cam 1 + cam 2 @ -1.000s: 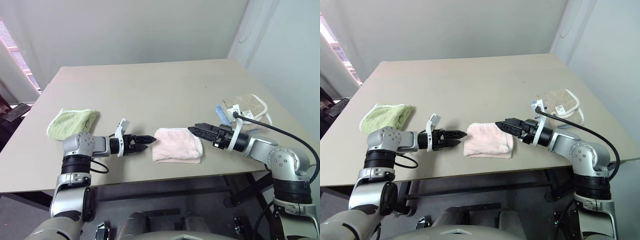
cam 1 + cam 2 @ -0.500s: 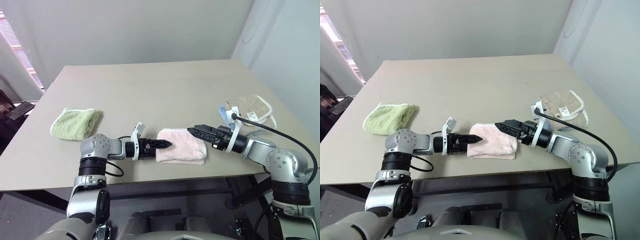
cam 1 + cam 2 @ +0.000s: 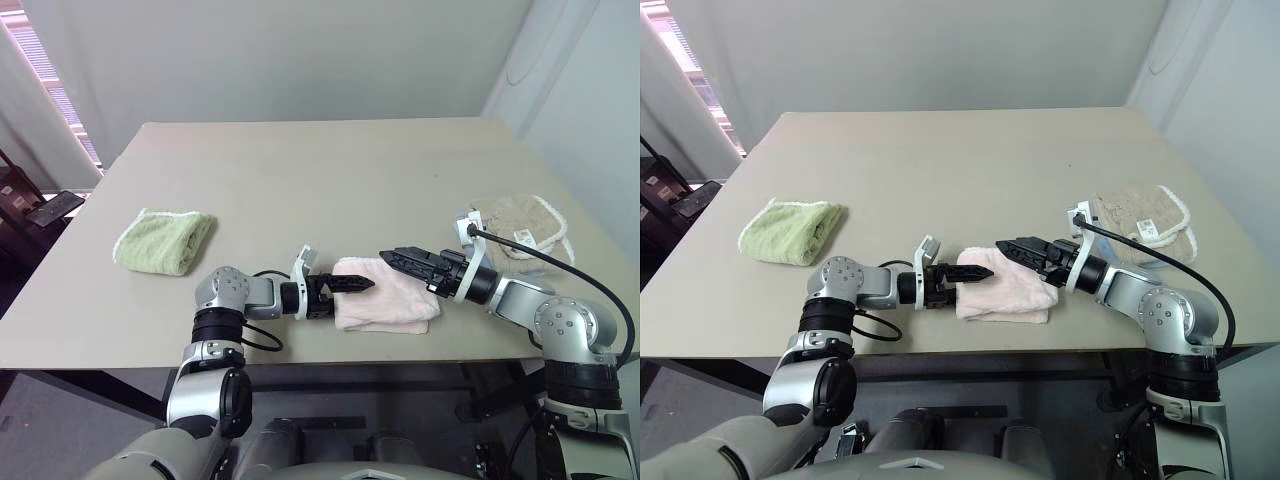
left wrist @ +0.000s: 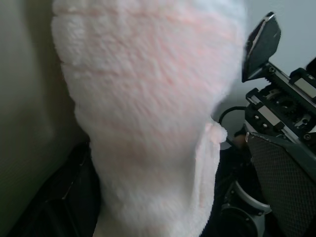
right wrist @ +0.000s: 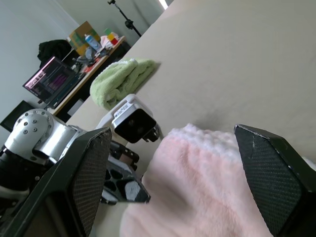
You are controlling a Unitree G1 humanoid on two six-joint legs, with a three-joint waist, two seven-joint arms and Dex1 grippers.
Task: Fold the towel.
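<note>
Table (image 3: pixel 300 170) beige, towel (image 3: pixel 395 300) near front

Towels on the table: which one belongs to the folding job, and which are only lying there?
Belongs to the job:
- pink towel, near the front edge
- left gripper, open at the towel's left end
- right gripper, open over its far right side

Only lying there:
- green towel
- beige towel

Even soft daylight, faint shadows, close wrist views blurred
</note>
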